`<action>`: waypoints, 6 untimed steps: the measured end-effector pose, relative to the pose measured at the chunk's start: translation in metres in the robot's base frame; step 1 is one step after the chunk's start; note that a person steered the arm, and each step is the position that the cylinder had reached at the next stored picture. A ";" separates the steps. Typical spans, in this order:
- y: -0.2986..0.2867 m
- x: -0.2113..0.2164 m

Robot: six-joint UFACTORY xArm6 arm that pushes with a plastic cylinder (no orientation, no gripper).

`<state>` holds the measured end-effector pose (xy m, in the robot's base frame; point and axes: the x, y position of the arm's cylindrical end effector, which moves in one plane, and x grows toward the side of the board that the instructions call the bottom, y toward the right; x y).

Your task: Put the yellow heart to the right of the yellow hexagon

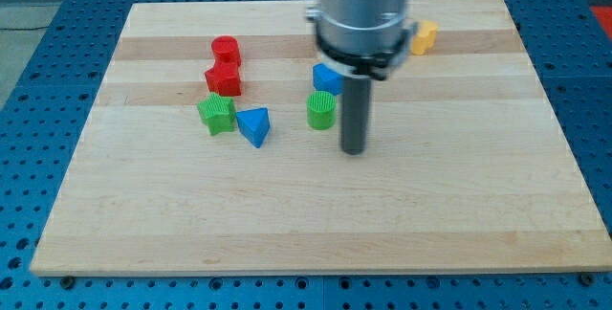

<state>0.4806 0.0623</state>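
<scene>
Pale wooden board (316, 224) on blue perforated table (38, 61); jawless end effector, my tip (355, 150) just right of green cylinder (322, 111).

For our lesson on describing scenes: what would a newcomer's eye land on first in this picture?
The big silvery arm dropping from the view's top, its dark rod ending at my tip just right of a green block. Left of it, red blocks, another green block and a blue block cluster on the wooden board.

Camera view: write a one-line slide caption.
Dark rod's tip rests on the wooden board, right of a green cylinder block; a yellow block sits behind the arm.
</scene>
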 end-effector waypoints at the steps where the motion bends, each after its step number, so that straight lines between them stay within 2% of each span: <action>1: 0.066 -0.029; 4: 0.128 -0.233; 5: 0.106 -0.245; 6: 0.102 -0.225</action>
